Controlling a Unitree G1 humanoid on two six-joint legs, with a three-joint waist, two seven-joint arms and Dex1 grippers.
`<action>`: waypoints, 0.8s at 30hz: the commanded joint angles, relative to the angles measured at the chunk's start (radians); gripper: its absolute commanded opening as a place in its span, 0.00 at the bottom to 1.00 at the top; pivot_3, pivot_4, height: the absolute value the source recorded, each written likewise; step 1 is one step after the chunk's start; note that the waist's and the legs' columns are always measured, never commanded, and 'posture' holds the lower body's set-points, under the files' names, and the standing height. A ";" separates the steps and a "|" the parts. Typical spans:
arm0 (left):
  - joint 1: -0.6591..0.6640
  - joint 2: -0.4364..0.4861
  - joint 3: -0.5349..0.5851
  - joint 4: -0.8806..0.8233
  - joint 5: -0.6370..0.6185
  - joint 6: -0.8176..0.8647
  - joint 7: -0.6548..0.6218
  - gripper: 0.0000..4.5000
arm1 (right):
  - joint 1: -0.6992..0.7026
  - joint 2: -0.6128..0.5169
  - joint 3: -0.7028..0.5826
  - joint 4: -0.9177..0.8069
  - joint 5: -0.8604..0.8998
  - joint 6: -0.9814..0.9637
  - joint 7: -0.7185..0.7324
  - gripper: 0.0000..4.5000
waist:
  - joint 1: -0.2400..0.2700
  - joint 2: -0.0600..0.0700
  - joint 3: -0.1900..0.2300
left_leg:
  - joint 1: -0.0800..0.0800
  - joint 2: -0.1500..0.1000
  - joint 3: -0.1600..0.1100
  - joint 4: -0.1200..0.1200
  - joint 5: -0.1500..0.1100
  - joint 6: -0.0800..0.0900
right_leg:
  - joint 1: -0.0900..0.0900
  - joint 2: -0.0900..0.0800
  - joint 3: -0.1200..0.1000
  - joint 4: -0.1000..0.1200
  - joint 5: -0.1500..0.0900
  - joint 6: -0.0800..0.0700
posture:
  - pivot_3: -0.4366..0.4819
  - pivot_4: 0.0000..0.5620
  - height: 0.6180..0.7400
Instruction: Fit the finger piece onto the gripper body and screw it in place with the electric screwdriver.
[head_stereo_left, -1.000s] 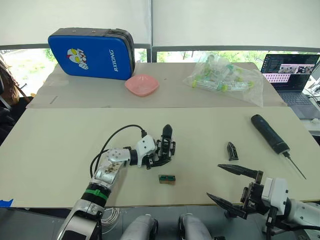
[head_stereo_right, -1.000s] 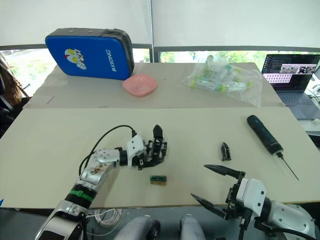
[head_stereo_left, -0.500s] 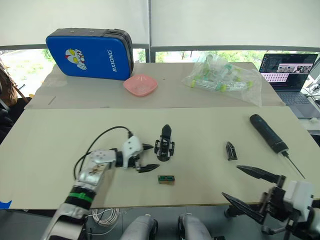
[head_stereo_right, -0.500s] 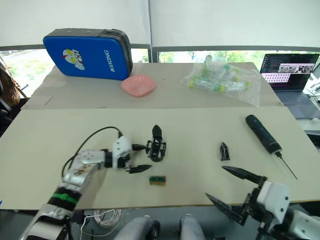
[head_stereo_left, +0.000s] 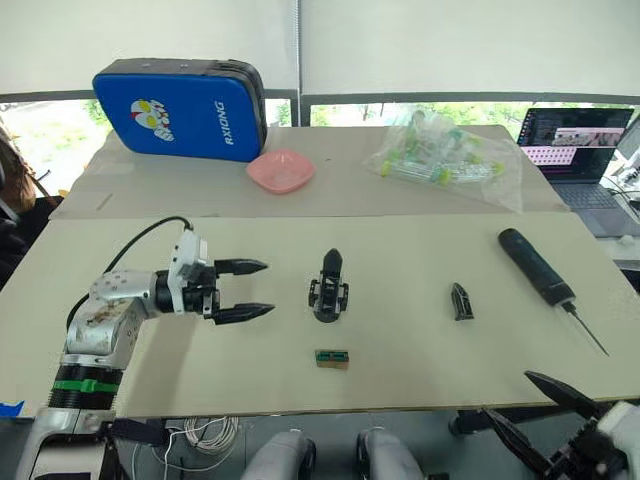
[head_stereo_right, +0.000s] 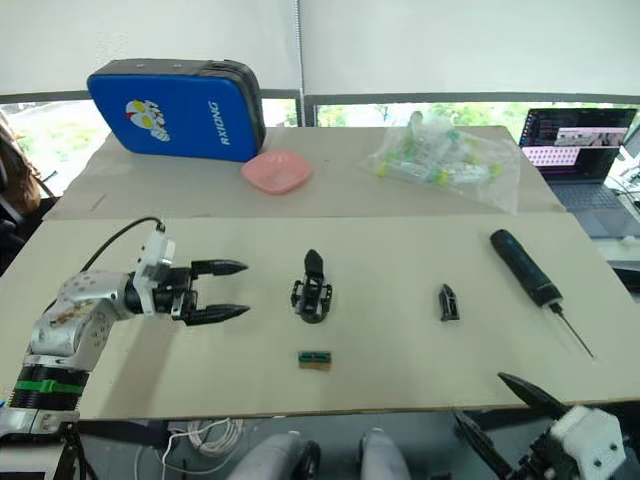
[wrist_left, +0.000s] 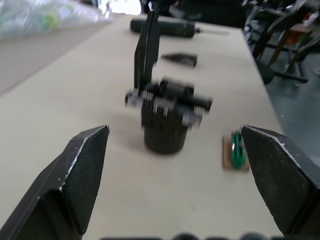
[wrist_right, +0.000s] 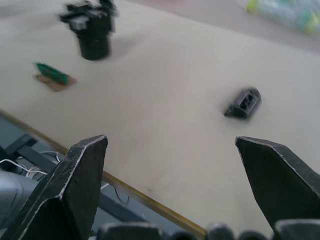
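The finger piece (head_stereo_left: 461, 301) lies flat on the table (head_stereo_left: 400, 250), right of frame centre, not yet fitted. The gripper body (head_stereo_left: 329, 290) stands upright at frame centre, apart from it. The electric screwdriver (head_stereo_left: 540, 268) rests at the right of the frame, untouched.

The left gripper (head_stereo_left: 243, 290) hovers left of the gripper body, jaws spread and empty. The right gripper (head_stereo_left: 540, 410) sits at the lower right corner, above the near table edge, jaws spread and empty.

Judgement: fitting and screwing both remain; no assembly step is complete.
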 joint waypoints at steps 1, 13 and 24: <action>-0.021 -0.012 0.027 -0.056 -0.041 0.019 0.027 0.99 | -0.110 -0.127 -0.057 -0.113 0.109 0.328 -0.191 1.00 | -0.003 0.000 0.000 | 0.000 0.000 0.000 0.000 0.000 -0.001 | 0.000 0.000 0.000 0.001 0.000 0.000 | 0.48 0.27 1.00; -0.035 -0.073 0.003 -0.096 0.007 -0.054 0.093 0.99 | -1.039 -0.301 0.142 0.199 0.414 1.318 -0.686 1.00 | 0.020 -0.004 0.002 | -0.009 0.001 0.000 0.000 0.001 0.000 | -0.002 -0.001 -0.004 -0.004 0.008 -0.012 | 0.48 0.27 1.00; 0.023 -0.055 0.028 -0.188 -0.015 -0.022 0.124 0.99 | -1.227 -0.134 0.257 0.380 0.264 1.440 -0.840 1.00 | 0.023 -0.005 0.001 | -0.016 -0.001 0.001 0.001 0.006 0.001 | -0.009 -0.002 -0.003 -0.004 0.010 -0.011 | 0.48 0.27 1.00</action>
